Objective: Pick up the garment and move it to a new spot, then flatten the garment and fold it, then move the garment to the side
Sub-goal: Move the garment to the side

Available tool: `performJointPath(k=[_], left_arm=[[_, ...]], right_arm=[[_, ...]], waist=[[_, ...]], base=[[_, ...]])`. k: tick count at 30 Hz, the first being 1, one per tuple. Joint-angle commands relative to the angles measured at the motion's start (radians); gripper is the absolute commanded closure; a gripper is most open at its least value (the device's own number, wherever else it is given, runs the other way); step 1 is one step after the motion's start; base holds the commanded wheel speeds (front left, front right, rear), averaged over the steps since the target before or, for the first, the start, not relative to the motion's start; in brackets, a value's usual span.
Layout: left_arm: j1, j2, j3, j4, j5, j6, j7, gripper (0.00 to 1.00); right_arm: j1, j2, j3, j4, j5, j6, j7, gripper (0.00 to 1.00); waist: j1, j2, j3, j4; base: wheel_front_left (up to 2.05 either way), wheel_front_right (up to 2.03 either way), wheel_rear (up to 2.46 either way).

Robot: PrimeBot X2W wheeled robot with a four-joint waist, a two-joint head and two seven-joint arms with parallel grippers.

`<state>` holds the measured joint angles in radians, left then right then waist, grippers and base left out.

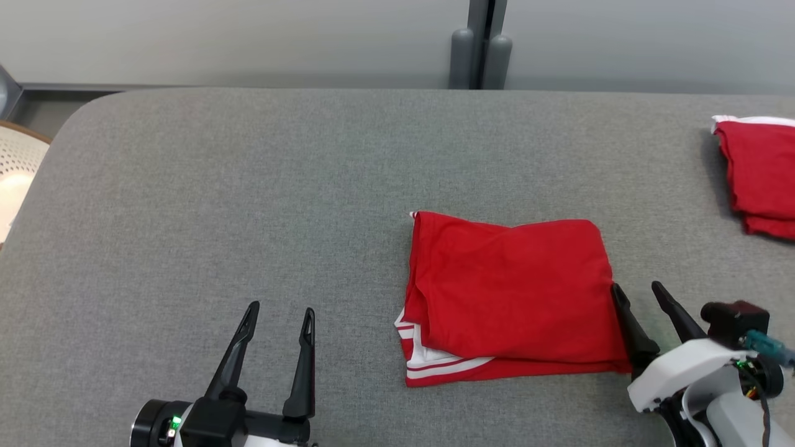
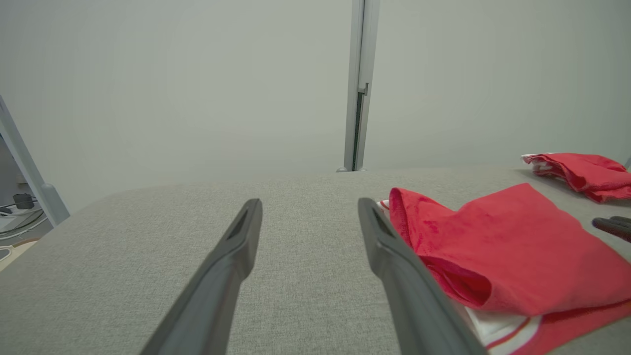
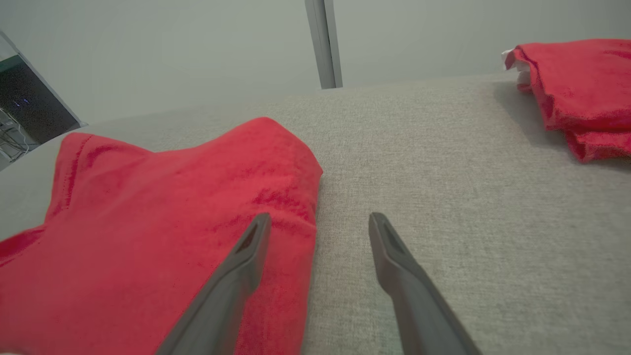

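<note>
A: From the head view, where is the garment [image 1: 509, 292]?
B: Folded, red with white stripes, mid tabletop [image 1: 248, 186]; the right end effector [image 1: 635, 285] is released beside its edge.
A: Left wrist view?
B: The left end effector [image 2: 309, 201] is released, garment at right.
A: Right wrist view?
B: One finger [image 3: 246, 246] at the red edge.

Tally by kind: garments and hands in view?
Red garments: 2, the folded garment at centre and the second garment at far right
Hands: 2, the left hand and the right hand, both open
Total: 4
</note>
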<state>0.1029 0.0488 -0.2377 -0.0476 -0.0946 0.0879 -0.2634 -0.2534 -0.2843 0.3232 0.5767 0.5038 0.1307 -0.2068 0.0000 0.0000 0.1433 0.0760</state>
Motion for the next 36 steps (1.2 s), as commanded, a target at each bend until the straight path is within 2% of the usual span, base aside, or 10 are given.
performJointPath(k=[1,7,8,9,10,11,17,23,31,36], left_arm=[[-0.022,0.004,-0.002,0.003,0.0,0.002,-0.001,0.0],[-0.046,0.004,-0.02,0.007,-0.004,0.01,-0.001,0.0],[-0.046,0.004,-0.02,0.007,-0.004,0.01,-0.001,0.0],[-0.056,0.004,-0.023,0.006,-0.007,0.013,-0.001,0.0],[-0.06,0.004,-0.023,0.005,-0.009,0.015,-0.001,0.0],[-0.061,0.004,-0.023,0.004,-0.012,0.017,-0.001,0.0],[-0.076,0.004,-0.024,-0.001,-0.011,0.019,-0.001,0.0],[-0.111,0.004,-0.03,-0.01,-0.003,0.012,-0.001,0.0],[-0.2,0.004,-0.062,-0.026,-0.009,0.006,-0.001,0.0],[-0.239,0.004,-0.085,-0.024,-0.009,0.005,-0.001,0.0]], right_arm=[[-0.038,-0.025,0.042,0.024,0.082,0.0,0.026,0.0],[-0.093,-0.079,0.166,0.04,0.327,0.0,0.123,0.02],[-0.093,-0.079,0.166,0.04,0.327,0.0,0.123,0.02],[-0.092,-0.098,0.205,0.021,0.393,0.0,0.15,0.3],[-0.089,-0.11,0.228,0.004,0.419,0.0,0.159,0.71],[-0.089,-0.126,0.246,-0.009,0.441,0.0,0.16,1.0],[-0.143,-0.202,0.297,-0.067,0.488,0.0,0.072,1.0],[-0.308,-0.271,0.323,-0.041,0.456,0.0,-0.002,1.0],[-0.549,-0.384,0.301,0.025,0.39,0.0,-0.023,1.0],[-0.631,-0.469,0.277,0.043,0.371,0.0,-0.018,1.0]], waist=[[0.0,0.0,0.026,0.01],[0.0,0.0,0.059,0.022],[0.0,0.0,0.059,0.022],[0.0,0.0,0.068,0.024],[0.0,0.0,0.072,0.025],[0.0,0.0,0.077,0.025],[0.0,0.0,0.106,0.017],[0.0,0.0,0.172,-0.004],[0.0,0.0,0.291,-0.019],[0.0,0.0,0.33,-0.041]], base=[[0.0,0.0,0.0],[0.0,0.0,0.0],[0.0,0.0,0.0],[0.0,0.0,0.0],[0.0,0.0,0.0],[0.0,0.0,0.0],[0.0,0.0,0.0],[0.0,0.0,0.0],[0.0,0.0,0.0],[0.0,0.0,0.0]])
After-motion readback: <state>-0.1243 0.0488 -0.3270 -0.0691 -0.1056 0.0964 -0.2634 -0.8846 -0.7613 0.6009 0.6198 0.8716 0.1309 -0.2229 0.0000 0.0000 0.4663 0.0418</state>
